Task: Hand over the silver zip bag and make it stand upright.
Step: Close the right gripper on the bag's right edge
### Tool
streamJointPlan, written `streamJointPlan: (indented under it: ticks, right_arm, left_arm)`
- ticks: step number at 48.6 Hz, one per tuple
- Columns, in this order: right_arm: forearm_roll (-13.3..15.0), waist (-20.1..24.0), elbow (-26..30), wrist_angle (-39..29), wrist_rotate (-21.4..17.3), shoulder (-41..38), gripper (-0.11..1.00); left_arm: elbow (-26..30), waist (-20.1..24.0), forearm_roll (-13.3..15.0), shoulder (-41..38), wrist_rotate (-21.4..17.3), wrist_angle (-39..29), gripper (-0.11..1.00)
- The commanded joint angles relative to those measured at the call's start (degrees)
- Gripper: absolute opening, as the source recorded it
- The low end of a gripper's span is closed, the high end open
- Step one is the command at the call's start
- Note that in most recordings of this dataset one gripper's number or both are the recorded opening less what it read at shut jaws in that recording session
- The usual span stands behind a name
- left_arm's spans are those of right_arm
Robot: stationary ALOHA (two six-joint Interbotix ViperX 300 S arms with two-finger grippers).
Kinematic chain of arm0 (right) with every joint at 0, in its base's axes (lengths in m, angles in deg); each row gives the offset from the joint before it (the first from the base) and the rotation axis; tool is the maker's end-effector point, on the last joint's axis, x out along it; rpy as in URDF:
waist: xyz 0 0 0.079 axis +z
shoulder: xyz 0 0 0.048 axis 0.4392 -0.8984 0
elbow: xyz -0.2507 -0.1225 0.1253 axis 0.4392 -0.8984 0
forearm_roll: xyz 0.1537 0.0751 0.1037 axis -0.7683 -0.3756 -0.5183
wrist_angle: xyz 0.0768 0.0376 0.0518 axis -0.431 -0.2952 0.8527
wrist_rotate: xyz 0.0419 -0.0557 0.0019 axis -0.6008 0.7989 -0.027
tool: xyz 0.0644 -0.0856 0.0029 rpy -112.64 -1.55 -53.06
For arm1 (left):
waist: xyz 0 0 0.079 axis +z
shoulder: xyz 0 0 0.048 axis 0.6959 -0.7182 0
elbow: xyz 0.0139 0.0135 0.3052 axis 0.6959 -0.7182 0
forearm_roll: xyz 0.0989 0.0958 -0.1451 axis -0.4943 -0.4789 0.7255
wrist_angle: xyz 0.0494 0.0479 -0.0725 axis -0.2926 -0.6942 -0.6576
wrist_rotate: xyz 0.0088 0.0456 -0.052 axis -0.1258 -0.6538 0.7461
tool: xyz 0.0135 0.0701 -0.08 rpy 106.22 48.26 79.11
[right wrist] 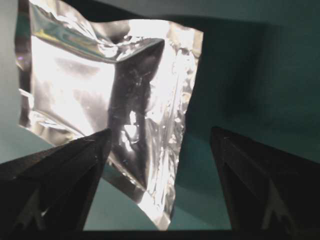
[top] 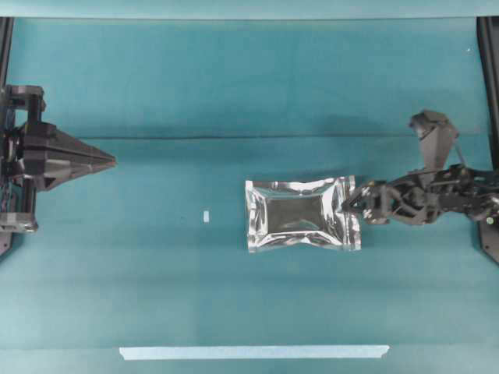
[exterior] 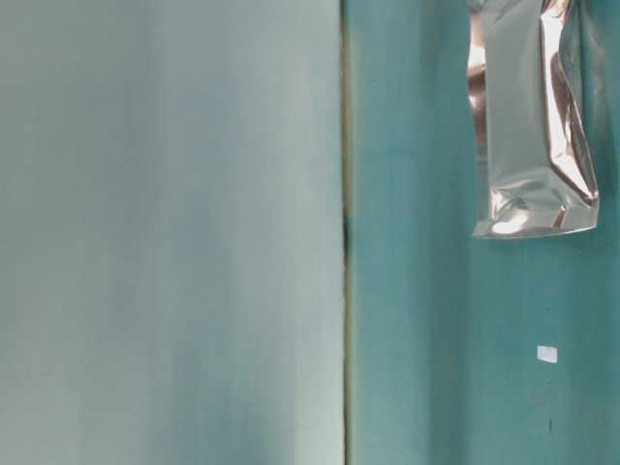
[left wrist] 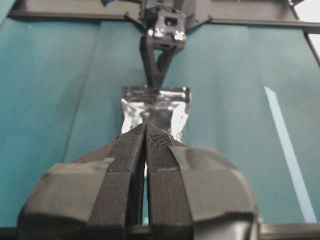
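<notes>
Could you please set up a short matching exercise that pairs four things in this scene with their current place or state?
Things:
1. silver zip bag
2. left claw
3. right claw
4. long pale tape strip

States or places:
A. shut, far from the bag at the table's edge
B. lying along the near edge of the table
C. open, at the bag's edge
D. lying flat near the table's middle

Pairs: 1-D, 2-A, 3-C, 4-B
</notes>
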Motion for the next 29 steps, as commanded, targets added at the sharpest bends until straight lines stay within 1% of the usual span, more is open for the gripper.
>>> streamJointPlan:
  ticks: [1,15,29]
  right_arm:
    - [-0.2,0.8,1.1,1.6,-0.6,-1.5,0.90]
    - [-0.1,1.4,3.6,4.1,-0.7,-6.2,0.90]
    - [-0.2,1.8,4.0,4.2,-0.8,-6.9,0.89]
  left_arm:
    - [1.2,0.0,-0.2,-0.2,0.1,0.3,-0.01]
    - [1.1,0.0,-0.2,-0.1,0.2,0.2,-0.01]
    - [0.9,0.0,-0.1,0.0,0.5,0.1,-0.01]
